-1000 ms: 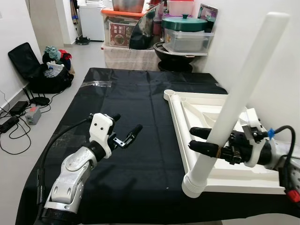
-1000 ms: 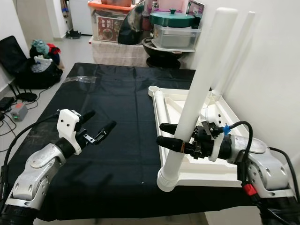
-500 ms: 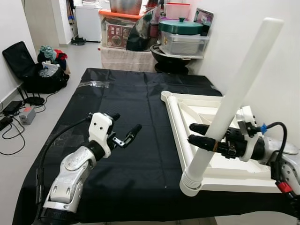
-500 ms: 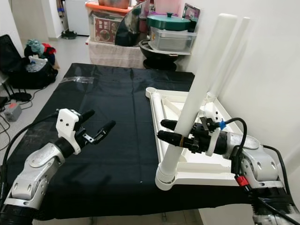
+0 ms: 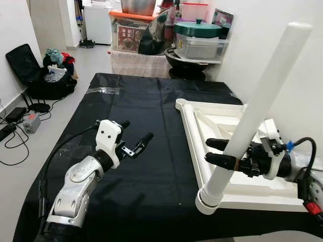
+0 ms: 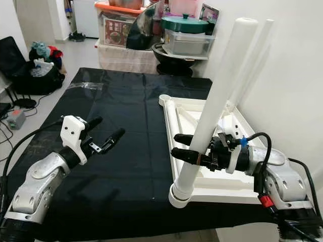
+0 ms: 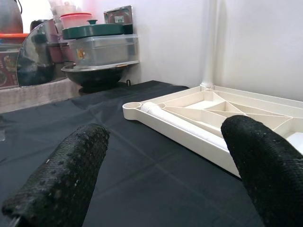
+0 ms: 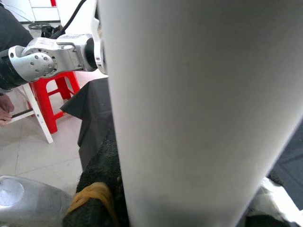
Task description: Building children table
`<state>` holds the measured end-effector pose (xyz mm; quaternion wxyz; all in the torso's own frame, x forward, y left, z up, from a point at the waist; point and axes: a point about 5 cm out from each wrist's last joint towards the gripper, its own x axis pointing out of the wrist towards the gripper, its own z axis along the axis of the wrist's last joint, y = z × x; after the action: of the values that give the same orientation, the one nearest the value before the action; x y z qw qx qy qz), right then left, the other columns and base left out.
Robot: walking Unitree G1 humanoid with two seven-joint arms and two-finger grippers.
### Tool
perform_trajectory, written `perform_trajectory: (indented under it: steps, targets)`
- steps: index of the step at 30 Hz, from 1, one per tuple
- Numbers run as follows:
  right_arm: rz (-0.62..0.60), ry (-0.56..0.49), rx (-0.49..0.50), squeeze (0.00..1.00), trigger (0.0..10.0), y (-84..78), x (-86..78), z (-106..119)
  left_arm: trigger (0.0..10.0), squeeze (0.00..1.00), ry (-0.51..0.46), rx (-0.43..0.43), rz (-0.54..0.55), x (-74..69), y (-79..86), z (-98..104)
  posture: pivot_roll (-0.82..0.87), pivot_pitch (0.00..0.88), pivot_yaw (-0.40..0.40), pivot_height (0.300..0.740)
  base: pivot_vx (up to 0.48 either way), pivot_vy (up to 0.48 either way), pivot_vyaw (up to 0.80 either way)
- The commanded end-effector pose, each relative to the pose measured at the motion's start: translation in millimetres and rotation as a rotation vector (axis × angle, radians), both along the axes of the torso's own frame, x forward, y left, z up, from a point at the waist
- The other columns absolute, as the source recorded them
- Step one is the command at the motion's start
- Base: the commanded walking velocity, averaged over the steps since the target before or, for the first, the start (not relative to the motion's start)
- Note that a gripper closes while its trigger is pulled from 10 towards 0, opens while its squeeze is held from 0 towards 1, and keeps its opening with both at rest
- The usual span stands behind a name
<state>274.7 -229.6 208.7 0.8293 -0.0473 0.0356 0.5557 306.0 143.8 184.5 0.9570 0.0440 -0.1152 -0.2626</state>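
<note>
Now the right gripper (image 5: 217,152) fingers grasp the table leg (image 5: 255,115) at the tabletop (image 5: 237,186) corner socket; next, seat it upright; left gripper (image 5: 135,142) fingers released above the worktop (image 5: 141,101).

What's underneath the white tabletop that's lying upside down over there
The upside-down tabletop lies on a black cloth that spreads out past its edges. Whatever the cloth covers is hidden. The right gripper holds a white leg at the near corner.

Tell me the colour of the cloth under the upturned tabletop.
Black; the cloth under the tabletop shows best in the left eye view.
</note>
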Motion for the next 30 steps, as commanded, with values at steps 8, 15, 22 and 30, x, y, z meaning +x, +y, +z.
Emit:
perform_trajectory:
  steps: [8, 15, 22, 30]
  targets:
    - [-0.006, 0.173, -0.075, 0.00, 10.0, 5.1, -8.8, -39, 10.0, 0.00, -0.004, 0.008, -0.015, 2.6, -2.0, 1, 0.05, 0.000, -0.087, 0.740, 0.000, 0.000, 0.00]
    - [0.134, 0.204, -0.105, 0.00, 10.0, 29.0, -18.0, -48, 10.0, 0.00, -0.005, 0.008, -0.009, 2.0, -0.6, 1, 0.07, 0.000, -0.103, 0.740, 0.000, 0.000, 0.00]
    - [0.197, 0.234, -0.103, 0.00, 10.0, 37.0, -24.2, -51, 10.0, 0.00, -0.003, 0.000, -0.002, 1.3, 0.4, 0, 0.07, 0.000, -0.108, 0.740, 0.000, 0.000, 0.00]
    - [0.223, 0.228, -0.037, 0.00, 10.0, 46.6, -13.2, -45, 10.0, 0.00, 0.001, -0.008, -0.004, 2.0, -0.1, 0, 0.08, 0.000, -0.117, 0.740, 0.000, 0.000, 0.00]
